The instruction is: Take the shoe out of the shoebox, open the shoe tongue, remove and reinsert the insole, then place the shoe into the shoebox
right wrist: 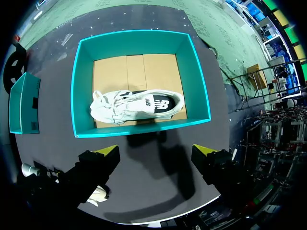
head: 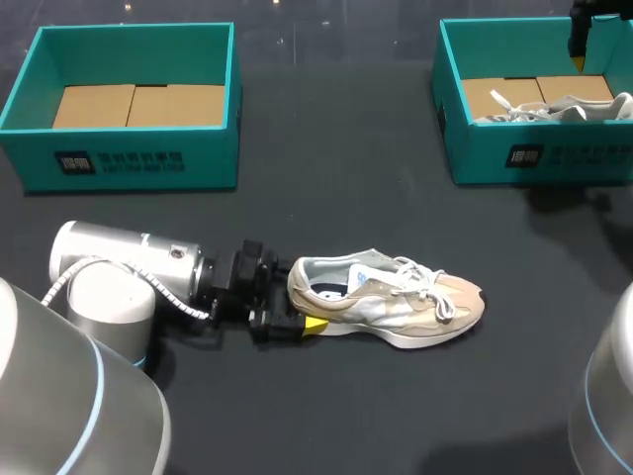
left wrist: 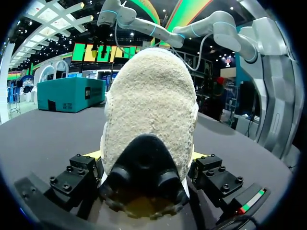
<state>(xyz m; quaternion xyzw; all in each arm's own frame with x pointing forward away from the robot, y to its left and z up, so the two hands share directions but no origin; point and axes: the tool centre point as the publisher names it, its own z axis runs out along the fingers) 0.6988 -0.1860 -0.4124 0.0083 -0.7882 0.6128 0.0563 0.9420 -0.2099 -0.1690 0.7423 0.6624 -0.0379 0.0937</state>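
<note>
Heel of shoe [left wrist: 151, 120] gripped by left fingers [left wrist: 212, 175], right fingers [right wrist: 103, 160] agape

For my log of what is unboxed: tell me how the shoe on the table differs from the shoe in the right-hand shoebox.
The beige shoe lies on the table, outside any box; the white shoe lies inside the right shoebox. The beige shoe's heel is clamped between the fingers of the left gripper; the white shoe is untouched, and the open right gripper hangs well clear of it. Both are laced sneakers.
</note>
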